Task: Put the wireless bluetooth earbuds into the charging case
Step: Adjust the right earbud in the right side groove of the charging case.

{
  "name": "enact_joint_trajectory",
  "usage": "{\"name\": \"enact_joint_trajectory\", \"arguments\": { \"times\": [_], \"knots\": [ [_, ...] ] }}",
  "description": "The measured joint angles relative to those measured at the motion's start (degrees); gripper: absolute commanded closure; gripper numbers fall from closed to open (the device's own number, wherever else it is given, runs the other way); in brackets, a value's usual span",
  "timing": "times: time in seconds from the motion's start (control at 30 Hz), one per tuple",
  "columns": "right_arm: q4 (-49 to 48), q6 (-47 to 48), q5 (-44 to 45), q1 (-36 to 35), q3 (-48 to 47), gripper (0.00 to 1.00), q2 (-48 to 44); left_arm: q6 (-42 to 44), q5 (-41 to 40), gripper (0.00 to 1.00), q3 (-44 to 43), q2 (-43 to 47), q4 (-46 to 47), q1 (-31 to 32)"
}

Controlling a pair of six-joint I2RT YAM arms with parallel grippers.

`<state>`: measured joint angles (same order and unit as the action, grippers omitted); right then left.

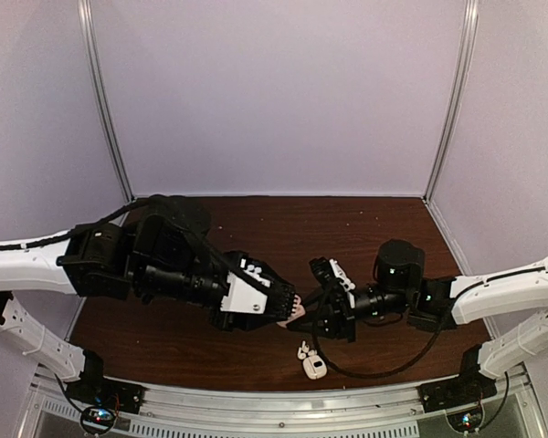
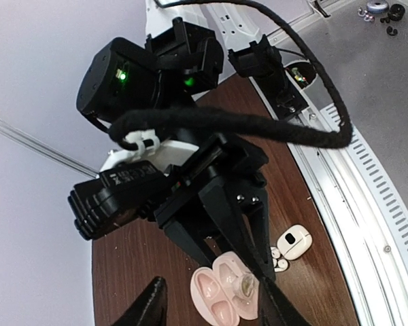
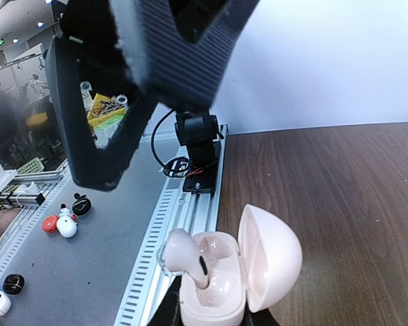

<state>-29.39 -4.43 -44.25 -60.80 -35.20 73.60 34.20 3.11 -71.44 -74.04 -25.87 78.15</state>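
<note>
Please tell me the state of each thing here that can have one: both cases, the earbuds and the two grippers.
pink case: lid open, held.
pink earbud: in the pink case, sticking up, seemingly not fully seated.
white case: lying loose, apparently closed.
white earbuds: outside any case, beside the white case.
left gripper: open, empty.
right gripper: shut on the pink case.

White links [image 1: 27,260], black wrists [image 1: 173,274], braided cable [image 2: 258,129]
</note>
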Motion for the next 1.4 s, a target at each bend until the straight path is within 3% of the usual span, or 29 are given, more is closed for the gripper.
{"name": "enact_joint_trajectory", "arguments": {
  "times": [0.13,0.3,0.53,0.87,1.4],
  "knots": [
    [0.0,0.8,2.7,0.0,0.2,1.00,-2.2,-5.9,-2.4,0.36,1.1,-0.1,2.3,-0.4],
    [0.0,2.6,7.4,0.0,0.7,1.00,-6.0,-16.4,-2.9,0.29,2.6,-0.1,6.8,-2.6],
    [0.1,5.4,15.1,0.0,2.3,1.00,-9.7,-31.9,-6.0,0.03,6.7,1.5,15.9,-4.7],
    [1.2,7.1,23.5,0.0,3.2,1.00,-12.2,-39.8,-9.2,0.02,8.7,1.8,23.6,-5.7],
    [1.8,7.1,24.1,0.0,3.2,1.00,-12.2,-42.0,-10.7,0.02,8.3,-2.2,24.4,-6.7]
  ]
}}
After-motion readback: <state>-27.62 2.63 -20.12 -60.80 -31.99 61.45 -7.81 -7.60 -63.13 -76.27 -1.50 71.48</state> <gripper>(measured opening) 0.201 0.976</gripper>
